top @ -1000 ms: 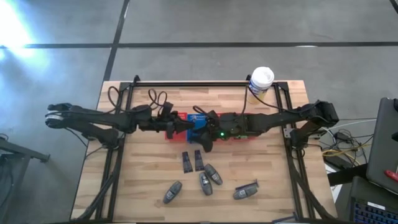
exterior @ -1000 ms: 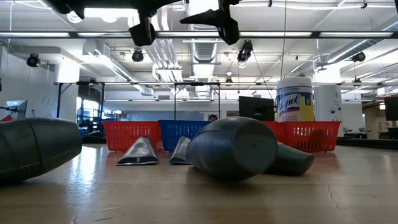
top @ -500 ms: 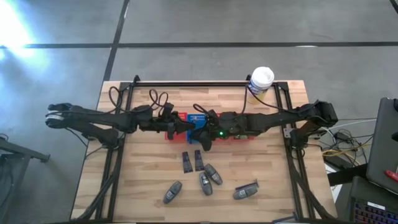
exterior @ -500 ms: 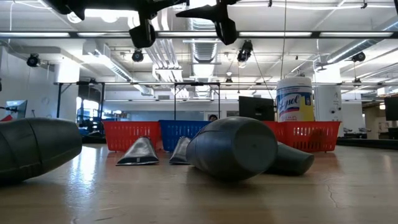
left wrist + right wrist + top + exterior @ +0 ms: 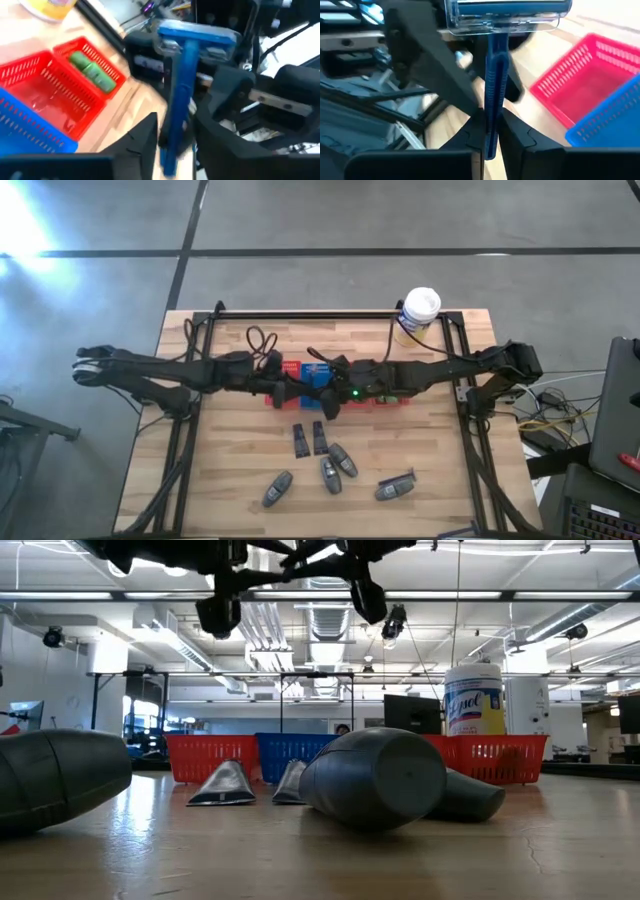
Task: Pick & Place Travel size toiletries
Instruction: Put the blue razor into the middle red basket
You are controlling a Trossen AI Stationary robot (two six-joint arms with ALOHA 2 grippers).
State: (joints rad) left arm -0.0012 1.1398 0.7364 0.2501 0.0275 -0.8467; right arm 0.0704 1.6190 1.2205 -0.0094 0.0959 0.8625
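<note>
Passing a blue razor (image 5: 492, 75) between arms: right pincer (image 5: 490, 135) clamps its handle, left pincer (image 5: 172, 145) parting; next, carry it to a basket (image 5: 590, 75).

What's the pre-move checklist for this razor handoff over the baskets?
1. Right gripper shut on the razor handle: ok.
2. Left gripper clear of the razor: not ok; its fingers flank the handle closely, and whether they touch cannot be told.
3. Razor upright, head away from the fingers: ok.
4. Handoff sits above the blue basket: ok.
5. Red basket holds two green packets, with bare floor beside them: ok.
6. Which basket takes the razor: cannot tell.
</note>
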